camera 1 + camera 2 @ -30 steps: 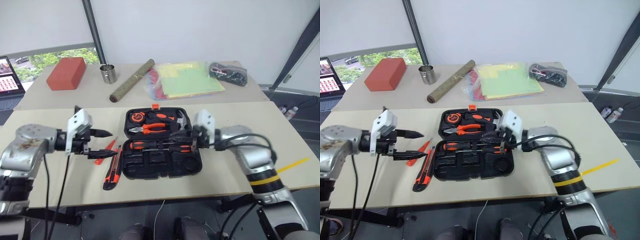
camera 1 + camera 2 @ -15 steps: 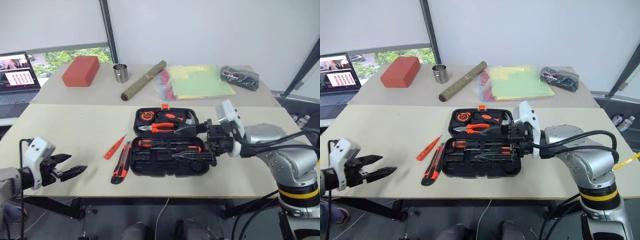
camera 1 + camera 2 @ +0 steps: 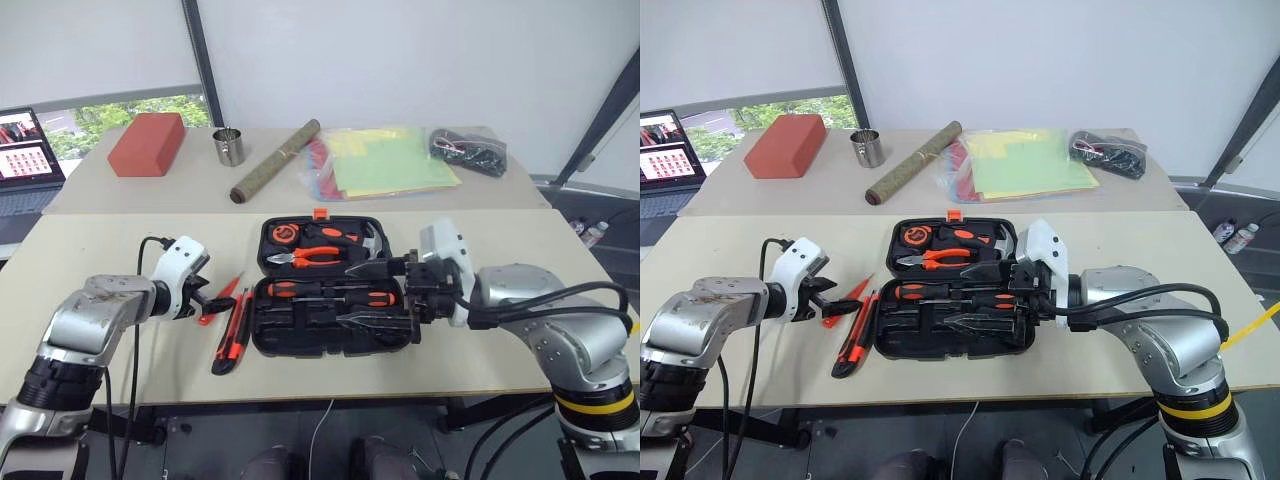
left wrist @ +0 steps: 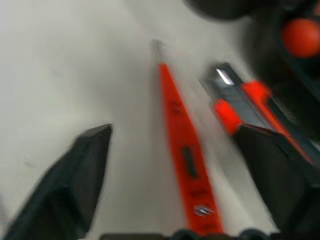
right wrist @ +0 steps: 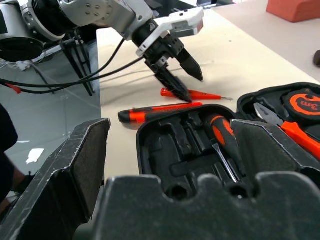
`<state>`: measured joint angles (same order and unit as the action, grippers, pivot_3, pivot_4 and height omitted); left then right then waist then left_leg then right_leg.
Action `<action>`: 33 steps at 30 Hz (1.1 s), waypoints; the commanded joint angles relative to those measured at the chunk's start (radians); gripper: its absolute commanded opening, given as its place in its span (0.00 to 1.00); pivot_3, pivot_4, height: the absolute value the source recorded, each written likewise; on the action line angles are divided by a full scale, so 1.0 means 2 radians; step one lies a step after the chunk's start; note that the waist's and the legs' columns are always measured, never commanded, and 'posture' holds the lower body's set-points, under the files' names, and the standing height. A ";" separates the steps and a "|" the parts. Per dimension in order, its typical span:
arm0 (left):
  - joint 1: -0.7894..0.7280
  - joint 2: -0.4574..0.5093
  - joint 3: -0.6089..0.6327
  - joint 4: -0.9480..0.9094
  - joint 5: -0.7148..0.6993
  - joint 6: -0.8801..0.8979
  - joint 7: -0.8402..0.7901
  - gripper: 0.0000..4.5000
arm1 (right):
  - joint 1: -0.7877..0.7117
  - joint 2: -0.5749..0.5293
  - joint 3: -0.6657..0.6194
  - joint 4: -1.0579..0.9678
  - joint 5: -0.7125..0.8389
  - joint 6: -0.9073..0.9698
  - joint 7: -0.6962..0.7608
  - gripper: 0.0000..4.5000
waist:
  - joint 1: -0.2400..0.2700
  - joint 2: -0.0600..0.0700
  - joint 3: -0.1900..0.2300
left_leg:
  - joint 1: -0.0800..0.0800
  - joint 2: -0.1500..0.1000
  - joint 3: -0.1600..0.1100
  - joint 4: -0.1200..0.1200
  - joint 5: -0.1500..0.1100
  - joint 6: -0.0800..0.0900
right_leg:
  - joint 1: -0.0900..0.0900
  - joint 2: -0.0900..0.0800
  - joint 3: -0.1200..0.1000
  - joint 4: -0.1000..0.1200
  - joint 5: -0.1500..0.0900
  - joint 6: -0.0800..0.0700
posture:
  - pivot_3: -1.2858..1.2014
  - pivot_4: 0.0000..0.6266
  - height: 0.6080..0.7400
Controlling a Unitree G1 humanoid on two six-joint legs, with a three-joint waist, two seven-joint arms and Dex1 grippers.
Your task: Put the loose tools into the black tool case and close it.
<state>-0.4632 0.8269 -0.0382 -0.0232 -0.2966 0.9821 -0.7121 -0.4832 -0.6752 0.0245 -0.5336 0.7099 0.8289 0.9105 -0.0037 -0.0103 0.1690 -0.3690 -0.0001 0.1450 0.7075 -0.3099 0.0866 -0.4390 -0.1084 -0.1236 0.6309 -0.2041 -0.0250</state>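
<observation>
- Moved since half a second ago: your left gripper has come in from the near left edge of the table and now sits low beside the slim orange tester pen; your right gripper has stayed over the right end of the black tool case.
- Left gripper: jaws parted, nothing between them. In the left wrist view the pen lies in the gap between the two fingers, untouched.
- Key relation: the pen lies directly under and ahead of the left fingers, its long axis running diagonally from near-left to far-right, roughly along the line the gripper points. The left arm is clearly the nearer one.
- Orange-black utility knife: on the table just right of the pen, between it and the case's left wall, long axis near-to-far. It sits close enough that you may catch it with the right-hand finger.
- Case: open in the middle of the near table, lid lying flat on the far side; a screwdriver is already seated in the near half.
- Right gripper: jaws wide, empty.
- Far table, well apart: red block, metal cup, rolled mat.
</observation>
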 commanded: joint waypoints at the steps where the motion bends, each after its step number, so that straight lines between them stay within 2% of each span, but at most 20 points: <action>1: 0.010 0.007 -0.014 0.008 0.009 0.001 -0.011 0.51 | 0.008 -0.005 -0.026 -0.020 0.012 -0.009 -0.012 1.00 | 0.000 0.000 0.000 | 0.000 0.000 0.000 0.000 -0.001 -0.002 | 0.000 -0.001 0.000 0.000 0.000 0.000 | 0.52 0.24 0.97; 7: 0.012 0.007 -0.004 0.004 0.001 -0.005 -0.025 0.10 | 0.017 -0.009 -0.030 -0.024 0.018 -0.010 -0.016 1.00 | 0.001 0.000 0.000 | 0.000 0.000 0.000 0.000 -0.001 -0.002 | 0.000 -0.001 0.000 0.000 0.001 -0.001 | 0.52 0.24 0.97; 9: 0.004 0.009 0.005 0.010 -0.003 -0.011 -0.032 0.10 | 0.016 -0.009 -0.029 -0.023 0.018 -0.011 -0.017 1.00 | 0.001 0.000 0.000 | 0.000 0.000 0.000 0.000 -0.001 -0.002 | 0.000 -0.001 0.000 0.000 0.001 -0.001 | 0.52 0.24 0.97; 11: -0.016 0.025 0.014 0.024 -0.003 -0.061 -0.067 0.10 | 0.016 -0.015 -0.025 -0.021 0.016 -0.010 -0.012 1.00 | 0.001 0.000 0.000 | 0.000 0.000 0.000 0.000 -0.001 -0.002 | 0.000 -0.001 0.000 0.000 0.001 -0.001 | 0.52 0.24 0.97; 15: -0.052 0.074 0.017 0.021 -0.029 -0.199 -0.231 0.10 | 0.030 -0.049 -0.018 -0.021 0.015 -0.002 0.016 1.00 | 0.003 -0.002 0.001 | -0.002 0.000 0.000 0.000 -0.001 -0.002 | -0.002 -0.001 -0.001 0.000 0.001 -0.001 | 0.52 0.24 0.97; 17: -0.069 0.083 -0.011 0.016 -0.026 -0.244 -0.297 0.10 | 0.044 -0.070 -0.015 -0.022 0.011 -0.005 0.029 1.00 | 0.004 -0.001 0.001 | -0.003 0.000 0.000 0.001 -0.001 -0.002 | -0.002 -0.002 -0.001 0.000 0.001 -0.001 | 0.52 0.24 0.97; 22: -0.136 0.036 -0.102 0.020 0.010 -0.290 -0.366 0.10 | 0.068 -0.082 -0.012 -0.022 -0.015 -0.025 0.020 1.00 | 0.008 -0.001 0.001 | -0.003 -0.001 0.000 0.001 0.000 -0.001 | -0.001 -0.002 -0.002 -0.001 0.000 -0.001 | 0.52 0.24 0.97; 27: -0.185 -0.029 -0.175 0.068 0.066 -0.301 -0.372 0.10 | 0.084 -0.074 -0.016 -0.038 -0.020 -0.026 -0.003 1.00 | 0.007 -0.001 0.001 | -0.003 0.000 0.000 0.002 0.001 0.001 | -0.001 0.000 -0.001 0.000 -0.001 0.001 | 0.52 0.24 0.97; 33: -0.218 -0.072 -0.230 0.130 0.125 -0.296 -0.379 0.10 | 0.103 -0.069 -0.033 -0.057 -0.013 -0.021 -0.033 1.00 | 0.006 -0.001 0.001 | -0.003 0.000 0.000 0.003 0.001 0.002 | -0.001 0.000 -0.001 0.000 -0.001 0.001 | 0.52 0.24 0.97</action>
<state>-0.8681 0.6879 -0.4906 0.2101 -0.0852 0.3919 -1.4729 -0.2820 -0.8138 0.0024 -0.6069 0.6707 0.7970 0.8651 0.0090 -0.0129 0.1707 -0.3759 0.0004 0.1444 0.7127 -0.3081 0.0904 -0.4413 -0.1079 -0.1260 0.6305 -0.2053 -0.0229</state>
